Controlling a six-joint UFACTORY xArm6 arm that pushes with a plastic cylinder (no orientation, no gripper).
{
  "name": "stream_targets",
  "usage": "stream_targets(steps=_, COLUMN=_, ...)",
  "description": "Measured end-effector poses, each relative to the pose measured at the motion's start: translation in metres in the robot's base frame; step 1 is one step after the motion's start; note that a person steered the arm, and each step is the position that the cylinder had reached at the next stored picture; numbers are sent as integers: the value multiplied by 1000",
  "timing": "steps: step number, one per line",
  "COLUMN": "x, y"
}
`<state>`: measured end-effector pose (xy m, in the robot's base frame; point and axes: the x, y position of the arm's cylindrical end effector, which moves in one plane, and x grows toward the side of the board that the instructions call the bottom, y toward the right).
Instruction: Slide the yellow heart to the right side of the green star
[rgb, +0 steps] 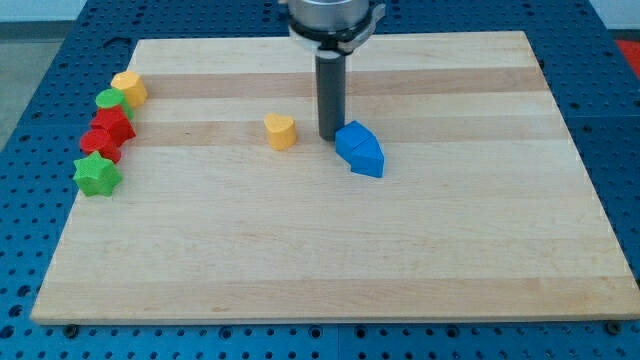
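Yellow heart (281, 131) sits on the wooden table (330, 260), a little left of the middle and in the far half. It stands alone, touching no other block.

My tip (329, 136) rests on the table just to the right of the yellow heart, with a narrow strip of bare wood between them. The rod rises straight up from there to a grey round mount (333, 20) at the far edge of the view. The tool has no jaws to open or close; it is a plain rod and grasps nothing.

Right beside my tip, on its right and slightly nearer, lie two blue blocks (360, 149) pressed together. Their exact shapes are hard to make out; together they form one angular blue mass. Whether my tip touches the blue blocks or only stands just beside them, I cannot tell.

The green star (97, 175) lies near the left edge of the table, well apart from the yellow heart. It is the nearest block in a cluster that runs along that edge. Just beyond it are two red blocks (108, 134), touching each other and seemingly the star too. Farther still sits a green round block (109, 100), and beyond that a yellow block (130, 87) of angular outline.

The table stands on a blue perforated surface (40, 60).
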<state>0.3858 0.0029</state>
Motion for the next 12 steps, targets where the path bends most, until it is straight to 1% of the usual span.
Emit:
stream_targets(steps=1, x=-8, y=-18)
stream_targets(steps=2, x=-8, y=-70)
stream_targets(steps=3, x=5, y=-118)
stream_targets(steps=4, x=41, y=-140)
stream_targets(steps=5, x=33, y=-128)
stream_targets(steps=6, x=13, y=-95)
stream_targets(steps=7, x=31, y=-87)
stream_targets(steps=8, x=56, y=-115)
stream_targets(steps=9, x=65, y=-161)
stream_targets(steps=10, x=68, y=-186)
stream_targets(steps=12, x=75, y=-136)
